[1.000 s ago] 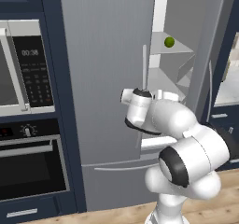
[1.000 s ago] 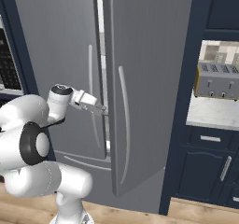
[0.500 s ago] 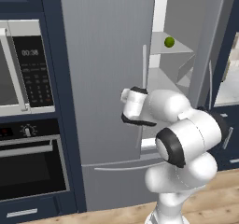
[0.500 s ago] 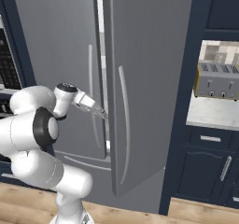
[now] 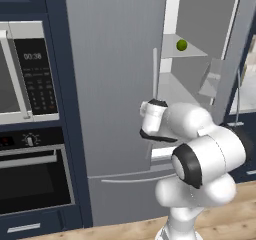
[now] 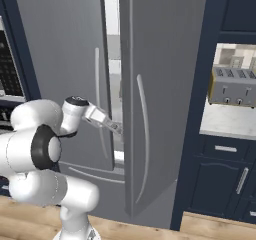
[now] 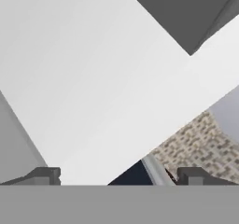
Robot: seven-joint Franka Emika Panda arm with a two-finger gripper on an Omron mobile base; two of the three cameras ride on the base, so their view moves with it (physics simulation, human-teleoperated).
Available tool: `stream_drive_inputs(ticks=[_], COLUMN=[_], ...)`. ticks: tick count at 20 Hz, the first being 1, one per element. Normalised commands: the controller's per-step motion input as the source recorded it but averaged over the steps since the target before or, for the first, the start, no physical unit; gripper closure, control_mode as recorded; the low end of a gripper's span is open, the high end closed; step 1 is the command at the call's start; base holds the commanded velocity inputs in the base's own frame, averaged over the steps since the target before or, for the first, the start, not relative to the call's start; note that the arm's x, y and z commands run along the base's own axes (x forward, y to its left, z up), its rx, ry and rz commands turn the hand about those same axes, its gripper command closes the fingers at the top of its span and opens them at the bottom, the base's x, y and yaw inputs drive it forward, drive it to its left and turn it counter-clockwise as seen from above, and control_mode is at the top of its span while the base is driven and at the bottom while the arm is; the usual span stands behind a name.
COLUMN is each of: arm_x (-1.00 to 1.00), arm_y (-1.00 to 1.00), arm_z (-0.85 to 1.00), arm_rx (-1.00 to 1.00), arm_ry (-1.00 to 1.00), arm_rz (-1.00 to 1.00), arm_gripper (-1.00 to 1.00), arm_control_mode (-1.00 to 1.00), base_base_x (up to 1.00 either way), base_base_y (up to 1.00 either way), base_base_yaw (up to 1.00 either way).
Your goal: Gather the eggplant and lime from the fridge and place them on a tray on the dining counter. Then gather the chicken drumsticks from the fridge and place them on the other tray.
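Dark blue cabinetry frames a tall grey fridge in this kitchen, with a microwave and an oven stacked to its left and a toaster on a countertop to its right. From the left base view the fridge's right door stands ajar, and the gap shows pale shelves inside. On an upper shelf sits the lime, a small round green fruit, glossy, resting alone near the shelf's front edge. I cannot make out the eggplant or the chicken drumsticks in the part of the interior that shows, and no tray is in sight. The arm is bent toward the opening, and the gripper sits low, right at the inner edge of the ajar door, well below the lime's shelf. Its fingertips show spread wide apart in the hand view, with nothing between them, facing pale fridge surfaces. My reading is that the task is at its very start: the fridge is being opened or entered and nothing has been gathered. The next move likely calls for more door clearance, then raising the hand to the upper shelf and closing on the lime, which being round and smooth may roll if nudged.
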Motion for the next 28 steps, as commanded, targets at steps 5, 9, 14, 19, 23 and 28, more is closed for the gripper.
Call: stream_drive_inputs(ticks=[5,9,14,19,23,28], arm_x=[-0.6,-0.27,-0.19,-0.14,-0.17,-0.19], arm_y=[-0.62,-0.8,-0.91,-0.96,-0.98,-0.93], arm_z=[0.0,0.0,0.0,0.0,0.0,0.0], arm_rx=[-0.07,-0.09,-0.08,-0.05,-0.02,-0.02], arm_ry=[0.0,0.0,0.0,0.0,0.0,0.0], arm_rz=[-0.01,0.0,0.0,0.0,0.0,0.0], arm_gripper=[-1.0,-1.0,-1.0,-1.0,-1.0,-1.0], arm_control_mode=[-1.0,-1.0,-1.0,-1.0,-1.0,-1.0], base_base_x=[0.0,0.0,0.0,0.0,0.0,0.0], base_base_y=[0.0,0.0,0.0,0.0,0.0,0.0], base_base_yaw=[0.0,0.0,0.0,0.0,0.0,0.0])
